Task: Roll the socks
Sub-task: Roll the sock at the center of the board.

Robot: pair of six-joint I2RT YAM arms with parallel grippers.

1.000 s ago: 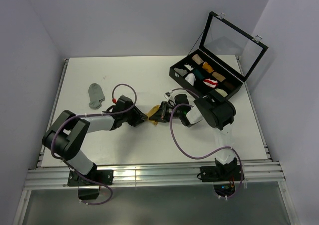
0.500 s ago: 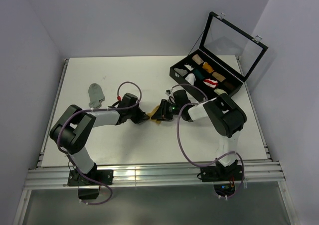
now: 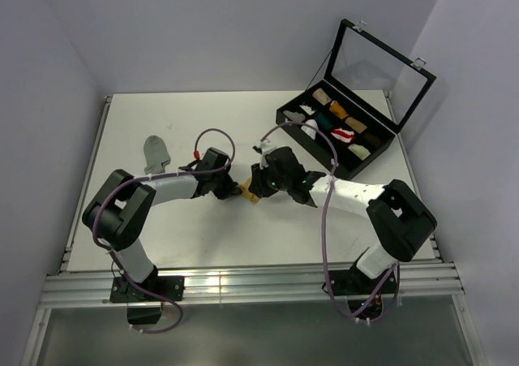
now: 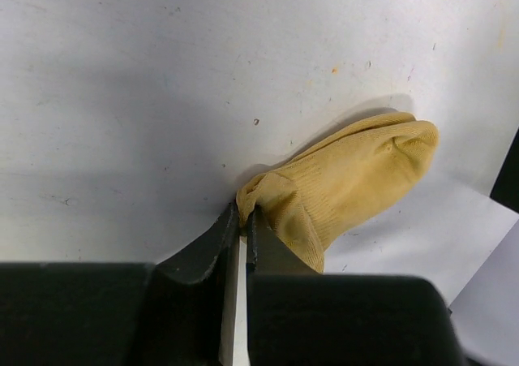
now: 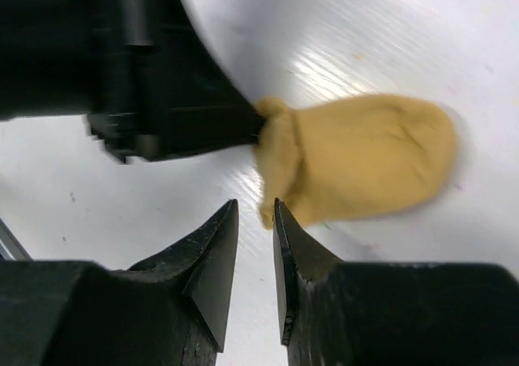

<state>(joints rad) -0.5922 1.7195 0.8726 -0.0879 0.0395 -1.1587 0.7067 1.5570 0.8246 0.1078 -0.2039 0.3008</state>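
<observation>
Left gripper (image 4: 243,221): jaws pinched tight on the bunched cuff end of the mustard-yellow sock (image 4: 345,179), lower centre of the left wrist view.
Right gripper (image 5: 255,220): jaws a narrow slit apart, nothing between them; tips just beside the sock's bunched edge, bottom centre of the right wrist view.
Mustard-yellow sock: flat on the white table (image 3: 243,244), centre of the top view, between the two grippers; toe end lies toward the right of both wrist views.
Grey sock (image 3: 156,151): flat on the table, left of centre in the top view, well apart from both grippers.
Black case (image 3: 379,72): upper right of the top view, lid raised, fabric rolls (image 3: 345,127) in its compartments.
</observation>
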